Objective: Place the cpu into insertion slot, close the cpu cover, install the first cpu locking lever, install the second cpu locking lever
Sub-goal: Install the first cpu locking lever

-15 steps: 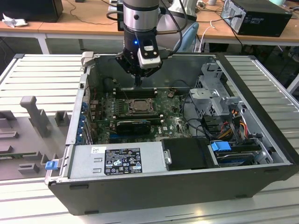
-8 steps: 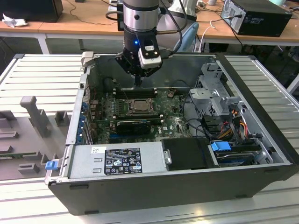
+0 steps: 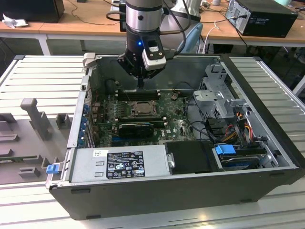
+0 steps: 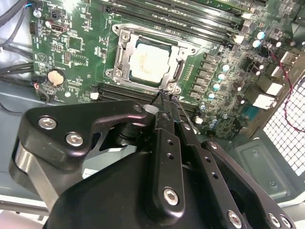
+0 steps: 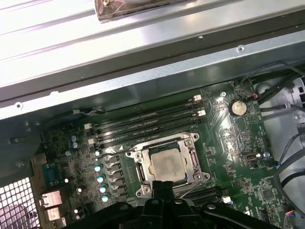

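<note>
Inside the case, beside the silver-topped square cpu seated in the metal-edged insertion slot, your black pincer was pinched narrow, apparently empty. That chip was probably light, stiff and fragile, so you took it by the edges only.

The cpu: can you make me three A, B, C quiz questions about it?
1. Where is the cpu? A outside the case B in the insertion slot C under a cable
2. What colour is the motherboard? A green B red C white
3. How is the cpu cover? A standing up B missing C lying flat
Answers: B, its silver top sits in the socket; A, the board shows green; C, the frame lies flat around the chip.
</note>
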You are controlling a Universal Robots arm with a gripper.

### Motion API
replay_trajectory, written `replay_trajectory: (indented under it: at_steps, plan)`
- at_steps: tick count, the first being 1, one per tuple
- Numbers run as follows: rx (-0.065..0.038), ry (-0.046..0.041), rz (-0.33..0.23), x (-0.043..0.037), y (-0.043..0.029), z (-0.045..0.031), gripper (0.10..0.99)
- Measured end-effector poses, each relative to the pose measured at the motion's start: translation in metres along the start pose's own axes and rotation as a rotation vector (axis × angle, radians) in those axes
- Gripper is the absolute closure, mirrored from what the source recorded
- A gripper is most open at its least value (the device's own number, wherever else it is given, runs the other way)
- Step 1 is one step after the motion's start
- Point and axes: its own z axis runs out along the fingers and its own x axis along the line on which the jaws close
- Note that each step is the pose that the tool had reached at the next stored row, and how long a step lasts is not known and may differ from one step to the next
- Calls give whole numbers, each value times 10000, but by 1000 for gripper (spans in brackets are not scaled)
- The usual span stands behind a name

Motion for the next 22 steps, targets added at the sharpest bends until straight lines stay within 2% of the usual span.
replay_trajectory:
  at_steps: [6, 8, 18, 21, 22]
  plan:
    - [14, 59, -989, 1, 0, 1, 980]
    - [22, 92, -1530, 2, 0, 2, 980]
    - [48, 205, -3401, 1, -1, 6, 980]
    - [50, 217, -3620, 18, -5, 7, 980]
    - [50, 217, -3623, 56, -15, 6, 980]
